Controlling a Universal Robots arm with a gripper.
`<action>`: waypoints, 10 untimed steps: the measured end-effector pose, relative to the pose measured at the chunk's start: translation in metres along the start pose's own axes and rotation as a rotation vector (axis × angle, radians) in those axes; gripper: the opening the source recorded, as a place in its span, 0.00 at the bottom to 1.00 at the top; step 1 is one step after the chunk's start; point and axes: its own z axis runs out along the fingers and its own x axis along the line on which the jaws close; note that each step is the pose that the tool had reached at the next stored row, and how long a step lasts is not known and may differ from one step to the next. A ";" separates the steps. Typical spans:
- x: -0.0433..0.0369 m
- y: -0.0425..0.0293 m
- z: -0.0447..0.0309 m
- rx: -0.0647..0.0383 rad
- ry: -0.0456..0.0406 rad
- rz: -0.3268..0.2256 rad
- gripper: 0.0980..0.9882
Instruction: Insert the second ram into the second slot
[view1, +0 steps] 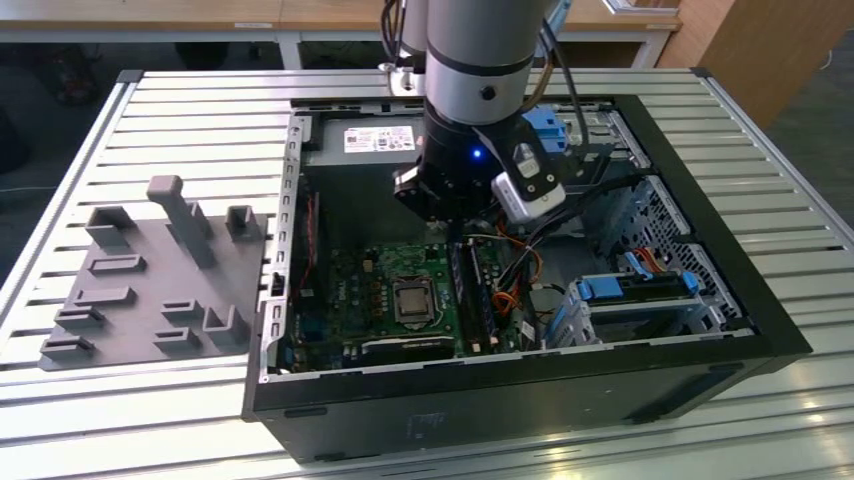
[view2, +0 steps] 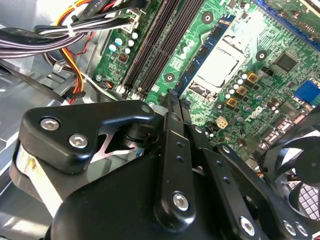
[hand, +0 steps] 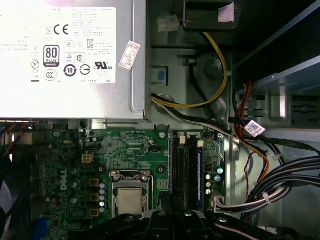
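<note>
One stick is in my grasp and not yet home, as I judge it. Nearest the second wrist camera, my gripper has its fingers drawn together, and I take them to be pinched on the second ram, whose thin dark-blue board runs out from the fingertips. Picking it up looks done; seating it is not. Its long axis appears to lie flat over the motherboard and parallel to the memory slots. The free end points away from my fingers along the slots' line, and the chip face is turned partly toward that camera. It shows offset toward the processor socket, so I read it as hanging above the board, not in any slot. Deeper down, in the first wrist view, another blue stick stands seated in the slot nearest the cable bundle. The dark slot beside it, which I take for the second slot, looks bare. Farthest off sits the power supply.
</note>
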 end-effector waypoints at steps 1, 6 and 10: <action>0.0000 0.0000 0.0004 0.000 0.0000 0.000 0.03; 0.0000 -0.0001 0.0028 0.000 0.0000 0.000 0.03; 0.0001 -0.0002 0.0047 0.000 0.0000 0.000 0.03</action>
